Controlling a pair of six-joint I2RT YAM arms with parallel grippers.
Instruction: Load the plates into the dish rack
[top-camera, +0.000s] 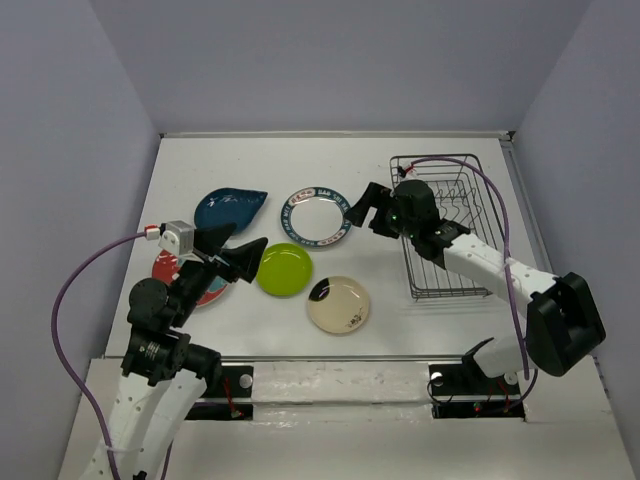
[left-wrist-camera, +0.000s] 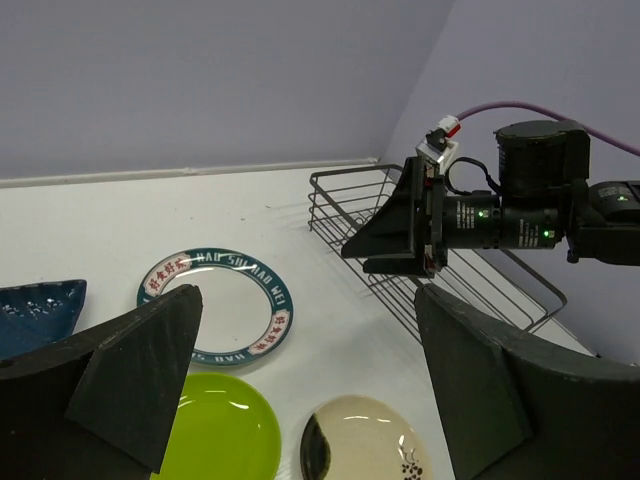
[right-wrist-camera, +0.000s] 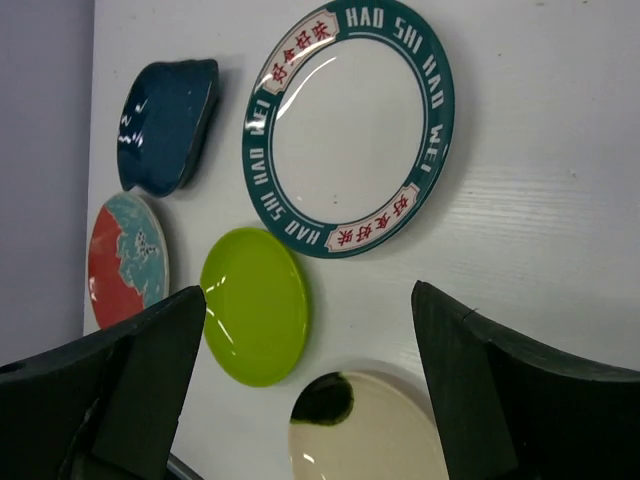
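Five plates (top-camera: 285, 269) lie apart, bare gaps between their rims.

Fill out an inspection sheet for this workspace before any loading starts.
Surface: white table, with the dish rack at its right side.
Job's things: teal leaf-shaped plate, white plate with lettered dark rim, lime green plate, cream plate, red and blue plate, all lying on the table; dish rack holds no plates.
Clutter: nothing seen.
End effectors: left end effector open near the lime green plate; right end effector open beside the dish rack; both empty.
Cables: left purple cable loops beside its arm; right purple cable arcs over the dish rack.
Surroundings: plain pale walls on three sides.
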